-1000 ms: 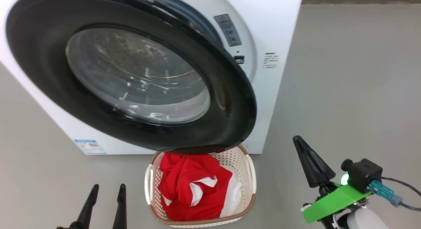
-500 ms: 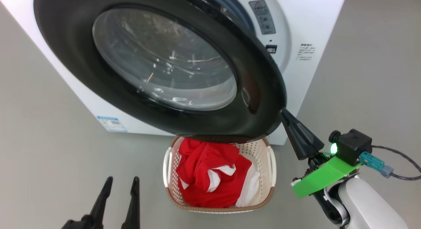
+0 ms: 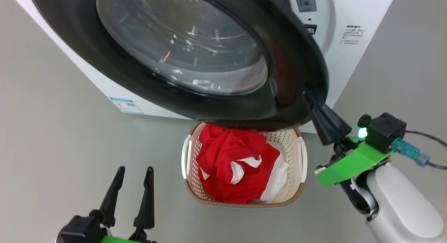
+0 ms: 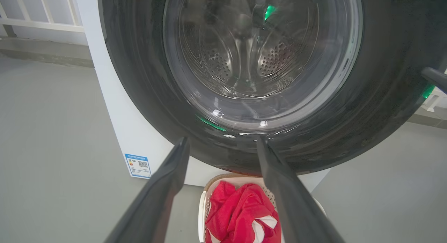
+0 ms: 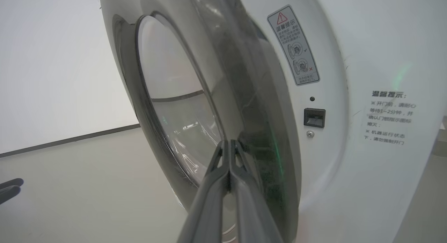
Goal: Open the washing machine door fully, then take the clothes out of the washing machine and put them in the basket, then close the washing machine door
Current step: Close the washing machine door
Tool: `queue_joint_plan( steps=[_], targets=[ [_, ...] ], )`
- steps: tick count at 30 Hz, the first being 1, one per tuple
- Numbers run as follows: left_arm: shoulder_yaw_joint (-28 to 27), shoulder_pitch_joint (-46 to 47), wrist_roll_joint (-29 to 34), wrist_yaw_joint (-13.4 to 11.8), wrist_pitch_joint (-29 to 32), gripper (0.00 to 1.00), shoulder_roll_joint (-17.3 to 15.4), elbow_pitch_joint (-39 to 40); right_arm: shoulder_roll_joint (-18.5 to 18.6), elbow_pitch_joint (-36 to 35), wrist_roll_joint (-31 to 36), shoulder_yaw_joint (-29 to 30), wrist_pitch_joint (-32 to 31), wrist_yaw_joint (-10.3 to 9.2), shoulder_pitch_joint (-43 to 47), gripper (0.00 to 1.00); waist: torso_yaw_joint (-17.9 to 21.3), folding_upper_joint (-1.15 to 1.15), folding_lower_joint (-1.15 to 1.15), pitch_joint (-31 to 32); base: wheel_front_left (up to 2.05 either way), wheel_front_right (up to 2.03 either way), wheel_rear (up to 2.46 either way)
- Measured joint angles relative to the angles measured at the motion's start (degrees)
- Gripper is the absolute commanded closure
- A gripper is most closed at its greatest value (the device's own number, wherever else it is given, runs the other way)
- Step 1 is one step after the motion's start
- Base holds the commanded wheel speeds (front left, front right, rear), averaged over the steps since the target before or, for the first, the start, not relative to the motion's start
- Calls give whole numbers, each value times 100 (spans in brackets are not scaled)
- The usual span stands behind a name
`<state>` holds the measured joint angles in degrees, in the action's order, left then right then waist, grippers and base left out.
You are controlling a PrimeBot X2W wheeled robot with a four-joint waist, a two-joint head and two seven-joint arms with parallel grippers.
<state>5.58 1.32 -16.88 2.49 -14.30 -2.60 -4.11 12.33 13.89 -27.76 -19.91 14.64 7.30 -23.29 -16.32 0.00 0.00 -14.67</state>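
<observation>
The washing machine door [image 3: 181, 47] stands partly open in front of the white washing machine [image 3: 352, 9], with a gap at its right edge. My right gripper [image 3: 309, 96] is shut and empty, its tip resting against the door's black rim at the lower right. In the right wrist view the right gripper [image 5: 228, 143] lies on the rim of the door [image 5: 174, 96]. The red and white clothes [image 3: 237, 159] fill the basket [image 3: 302, 155] on the floor below the door. My left gripper [image 3: 134, 171] is open and empty, left of the basket. In its own view the left gripper [image 4: 223, 141] points at the door [image 4: 262, 61].
Grey floor [image 3: 52, 131] surrounds the machine and basket. A blue sticker [image 3: 126, 105] sits low on the machine's front. The latch slot [image 5: 314, 117] and warning labels [image 5: 293, 44] show beside the door. A white railing [image 4: 35, 19] stands behind the machine.
The head camera has shifted. My right gripper has moved from beside the basket across to the door's right rim and now touches it. The left gripper stays open.
</observation>
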Motion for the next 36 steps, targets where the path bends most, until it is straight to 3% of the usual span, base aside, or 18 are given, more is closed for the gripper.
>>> queue_joint_plan(
  steps=[19, 26, 36],
  targets=[
    [202, 665, -226, -100, 0, 0, 20, 90, 313, -62, -42, 436, 0, 11, -1101, 100, -134, 0, 0, -879, 0, 0, 0],
    [230, 855, -272, -101, -1, 0, 30, 83, 257, -99, -38, 578, 8, 87, -1166, 100, -145, 0, 0, -1089, 0, 0, 0],
    [124, 853, -225, -55, -1, 0, 34, -25, 230, -57, -49, 447, 7, 37, -1092, 99, -45, 0, 0, -829, 0, 0, 0]
  ],
)
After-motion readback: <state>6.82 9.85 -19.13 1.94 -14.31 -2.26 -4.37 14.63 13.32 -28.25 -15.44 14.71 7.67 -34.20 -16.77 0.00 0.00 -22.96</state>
